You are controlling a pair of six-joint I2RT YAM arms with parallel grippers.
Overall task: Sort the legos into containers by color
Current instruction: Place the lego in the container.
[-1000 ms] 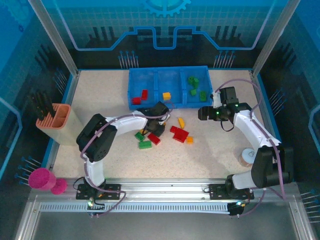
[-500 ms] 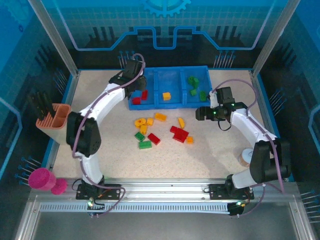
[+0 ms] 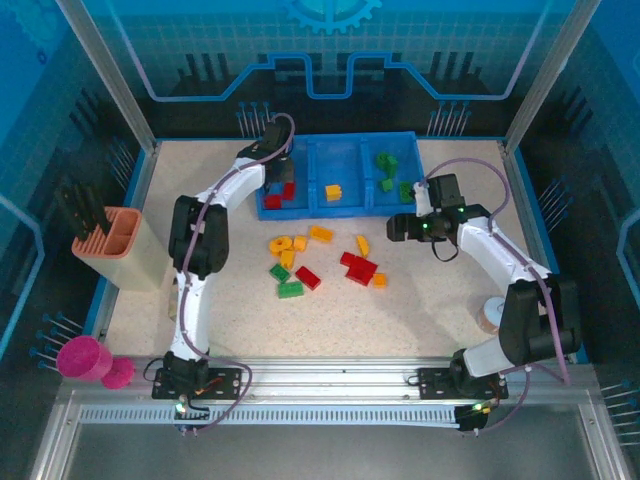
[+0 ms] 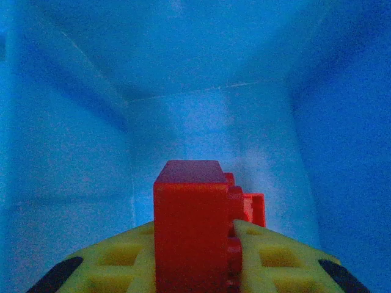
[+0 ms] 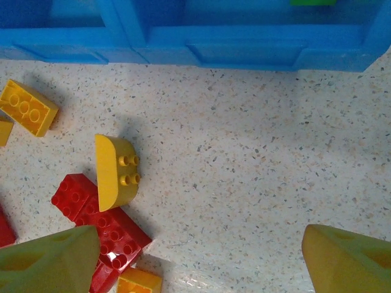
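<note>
My left gripper (image 3: 277,180) is down inside the left compartment of the blue tray (image 3: 336,143), shut on a red brick (image 4: 192,226) that stands upright between its yellow fingers (image 4: 275,259). Two red bricks (image 3: 279,195) lie in that compartment, a yellow one (image 3: 333,192) in the middle one, and green ones (image 3: 385,160) in the right one. My right gripper (image 3: 400,225) (image 5: 198,256) hangs open over bare table, right of a rounded yellow brick (image 5: 116,171) and a red brick (image 5: 101,226). Loose yellow (image 3: 290,245), green (image 3: 290,289) and red (image 3: 358,267) bricks lie mid-table.
A peach slotted holder (image 3: 120,245) stands at the left edge and a magenta cup (image 3: 85,357) lies at the near left. A small pale round object (image 3: 492,315) sits at the near right. The tray's front wall (image 5: 244,52) runs across the top of the right wrist view.
My left arm has swung from the loose pile up to the tray's left compartment, carrying the red brick. The right gripper has drifted slightly left.
</note>
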